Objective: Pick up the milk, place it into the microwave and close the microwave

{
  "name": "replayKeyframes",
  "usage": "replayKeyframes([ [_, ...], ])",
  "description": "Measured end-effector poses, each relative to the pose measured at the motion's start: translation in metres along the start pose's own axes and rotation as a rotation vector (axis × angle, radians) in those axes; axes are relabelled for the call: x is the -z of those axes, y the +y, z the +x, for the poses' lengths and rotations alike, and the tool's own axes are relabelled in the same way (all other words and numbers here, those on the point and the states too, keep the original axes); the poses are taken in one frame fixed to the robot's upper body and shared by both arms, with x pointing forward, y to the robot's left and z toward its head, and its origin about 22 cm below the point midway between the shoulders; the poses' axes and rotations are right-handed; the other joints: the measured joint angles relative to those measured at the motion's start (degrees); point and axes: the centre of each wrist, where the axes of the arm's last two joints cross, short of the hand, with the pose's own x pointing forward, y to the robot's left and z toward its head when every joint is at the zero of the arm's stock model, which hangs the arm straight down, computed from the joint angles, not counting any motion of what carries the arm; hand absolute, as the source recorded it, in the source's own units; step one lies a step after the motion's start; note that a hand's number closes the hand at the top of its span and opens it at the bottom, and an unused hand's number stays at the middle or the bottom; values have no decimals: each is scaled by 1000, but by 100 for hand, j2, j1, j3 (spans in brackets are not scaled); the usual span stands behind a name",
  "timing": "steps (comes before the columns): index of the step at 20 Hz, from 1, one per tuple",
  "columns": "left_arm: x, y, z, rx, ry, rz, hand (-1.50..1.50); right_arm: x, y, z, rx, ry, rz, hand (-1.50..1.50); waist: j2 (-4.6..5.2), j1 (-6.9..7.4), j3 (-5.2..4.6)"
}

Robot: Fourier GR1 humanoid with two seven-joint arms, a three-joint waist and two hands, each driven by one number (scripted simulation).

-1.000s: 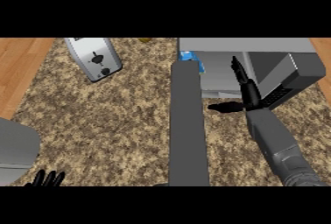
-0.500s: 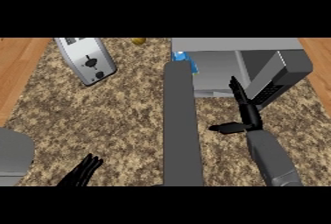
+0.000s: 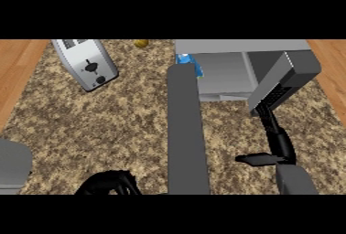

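The milk stands inside the microwave, at the left of the open cavity, with only its blue-and-white upper part visible behind the open door, which projects toward the viewer as a long grey panel across the counter. The placing step therefore appears complete; closing the door remains. Compared with half a second ago, the right hand has drawn back toward the lower edge of the view, its fingers extended straight toward the dark right side of the microwave and its thumb spread sideways to the left; it holds nothing. The left hand has moved rightward along the lower edge and now sits near the left side of the door, not visibly touching it. Its fingers are curled and bunched, with nothing seen between them. This shift suggests that the left hand is being positioned to push the door shut, although contact is not yet established. The door must swing toward the cavity without striking the milk, which sits close to the hinge side. A toaster lies well apart at the upper left, and a small yellowish object rests near the back edge of the counter.
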Motion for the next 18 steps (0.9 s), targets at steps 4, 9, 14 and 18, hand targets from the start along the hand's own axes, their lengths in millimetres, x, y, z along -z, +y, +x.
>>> replayKeyframes([
  [4, 26, -2, -7, 55, 22, -48, 150, -30, -15, 15, -16, -5, -23, -150, 9, -12, 0],
  [9, 58, -14, -26, 98, 85, -173, 150, -59, -34, 38, -66, -9, -69, -150, 42, 32, 4],
  [14, 88, -35, -56, 160, 165, -336, 150, -83, -56, 57, -101, -15, -88, -150, 66, 21, 5],
  [18, 100, -54, -88, 163, 190, -411, 150, -95, -69, 73, -99, -43, -95, -150, 81, 14, 5],
])
